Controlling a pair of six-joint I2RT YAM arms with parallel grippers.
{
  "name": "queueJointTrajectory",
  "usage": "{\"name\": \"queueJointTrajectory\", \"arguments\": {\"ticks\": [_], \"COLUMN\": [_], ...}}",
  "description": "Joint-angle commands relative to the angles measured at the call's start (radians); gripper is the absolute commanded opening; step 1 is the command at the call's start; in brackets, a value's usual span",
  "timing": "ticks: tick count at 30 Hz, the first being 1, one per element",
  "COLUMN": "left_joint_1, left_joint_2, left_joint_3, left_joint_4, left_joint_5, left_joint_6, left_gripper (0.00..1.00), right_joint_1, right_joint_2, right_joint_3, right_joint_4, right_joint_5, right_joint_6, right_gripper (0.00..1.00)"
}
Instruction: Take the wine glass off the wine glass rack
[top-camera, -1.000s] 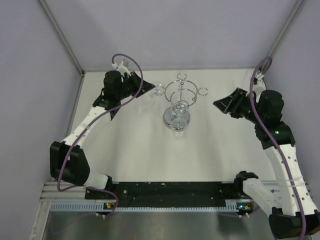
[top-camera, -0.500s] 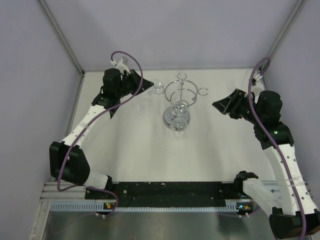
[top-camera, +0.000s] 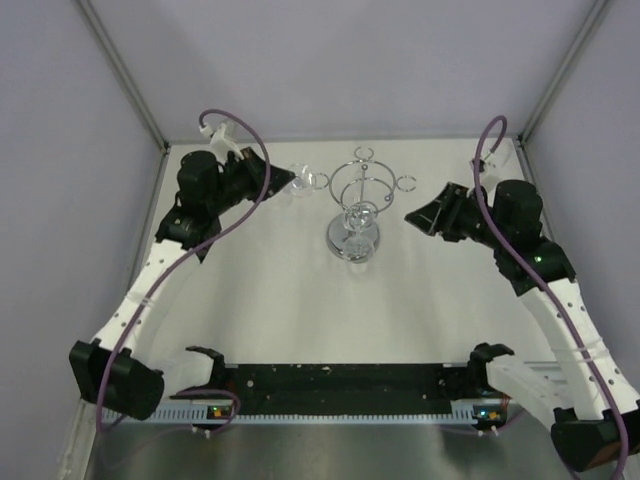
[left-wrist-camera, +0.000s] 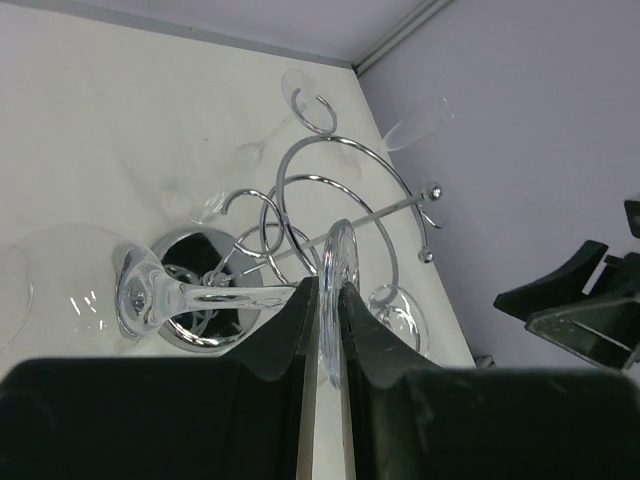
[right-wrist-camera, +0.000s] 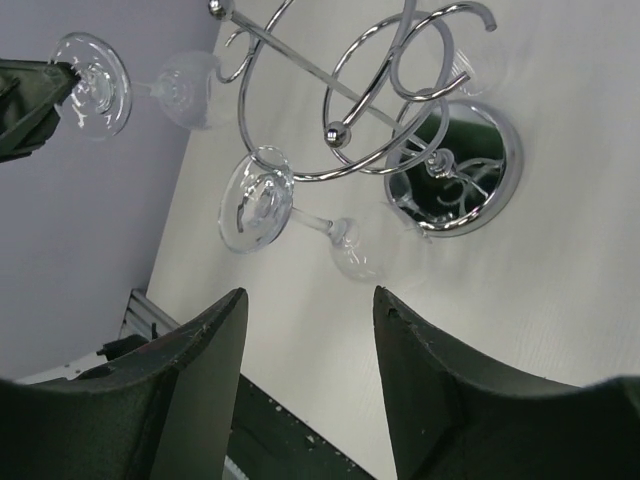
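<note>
Lighting bright and even; shadows faint.
Glare on the wine glass rack (right-wrist-camera: 455, 170) base just beyond my right gripper (right-wrist-camera: 310, 296), whose edges look soft.

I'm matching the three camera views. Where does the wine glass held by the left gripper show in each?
Top external: wine glass upper left of centre, at the left gripper, left of the wine glass rack.
Left wrist: wine glass lower left, its foot pinched in the left gripper.
Right wrist: wine glass in the top left corner.
Shared landmark: that rack's mirrored base, in all three.
</note>
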Motion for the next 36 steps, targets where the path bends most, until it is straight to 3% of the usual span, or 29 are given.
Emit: {"name": "queueJointTrajectory", "arguments": {"ticks": [1, 4, 13, 20, 27, 30, 36], "left_joint_1": [0.002, 0.002, 0.002, -0.01, -0.018, -0.024, -0.035], "left_joint_2": [-0.14, -0.222, -0.355, -0.45, -0.49, -0.515, -0.561], "left_joint_3": [-0.031, -0.046, -0.05, -0.094, -0.197, -0.232, -0.281], "left_joint_4": [-0.004, -0.036, 0.048, 0.094, 0.258, 0.306, 0.383], "left_joint_5": [0.043, 0.092, 0.424, 0.501, 0.565, 0.563, 0.551], "left_joint_6": [0.059, 0.07, -0.061, 0.053, 0.128, 0.18, 0.235], "left_gripper": [0.0, 0.0, 0.0, 0.0, 0.0, 0.0, 0.0], "right_joint_1": [0.059, 0.061, 0.061, 0.096, 0.341, 0.378, 0.455], "right_joint_2": [0.022, 0.031, 0.005, -0.024, 0.016, 0.034, 0.142], "right_joint_3": [0.063, 0.072, 0.09, 0.094, 0.051, -0.006, 0.001], "right_joint_4": [0.029, 0.023, 0.02, 0.081, 0.295, 0.421, 0.492], "right_joint_5": [0.006, -0.031, -0.172, -0.275, -0.071, -0.012, 0.058], "right_joint_6": [-0.015, -0.016, 0.024, 0.186, 0.482, 0.615, 0.712], "right_gripper": [0.54, 0.54, 0.56, 0.57, 0.58, 0.58, 0.58]}}
